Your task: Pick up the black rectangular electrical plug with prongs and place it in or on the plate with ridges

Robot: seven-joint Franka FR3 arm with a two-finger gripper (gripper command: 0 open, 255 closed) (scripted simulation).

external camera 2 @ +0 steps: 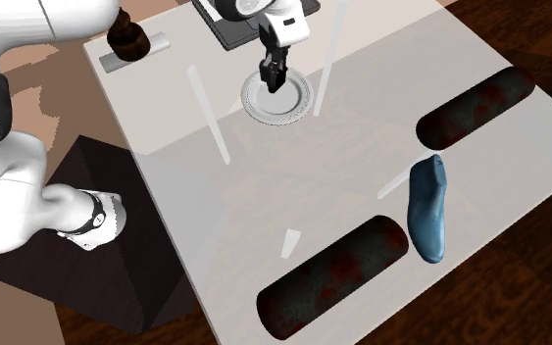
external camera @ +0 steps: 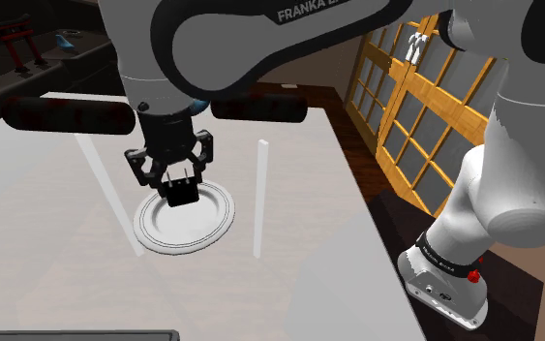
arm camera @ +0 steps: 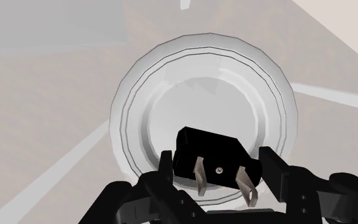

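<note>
Hand: the black two-finger hand (external camera: pixel 181 184) hangs at the end of the white arm, pointing down over the pale surface (external camera 2: pixel 264 196).
Hand state: clenched on the plug, one finger pressed to each of its sides, as the wrist view shows.
Plug: the black rectangular plug (arm camera: pixel 209 153) sits between the fingertips, its body hanging below them towards the plate, its two metal prongs (arm camera: pixel 200 177) pointing back up towards the wrist.
Plate: the white round plate with ridged rings (arm camera: pixel 126 108) lies flat on the surface straight beneath the hand, and the plug is over its inner well.
Plug and plate: whether the plug touches the plate or hangs just above it cannot be told.
Dark rolls: two dark cylinders mottled with red (external camera 2: pixel 334 277) lie on the surface well away from the hand, on the far side from the arm's base.
Blue thing: a blue shoe-shaped thing (external camera 2: pixel 428 208) lies between those two rolls, well apart from the hand.
Stand side: a dark brown object on a grey tray (external camera 2: pixel 128 41) sits near the surface's edge, well off to one side of the hand.
</note>
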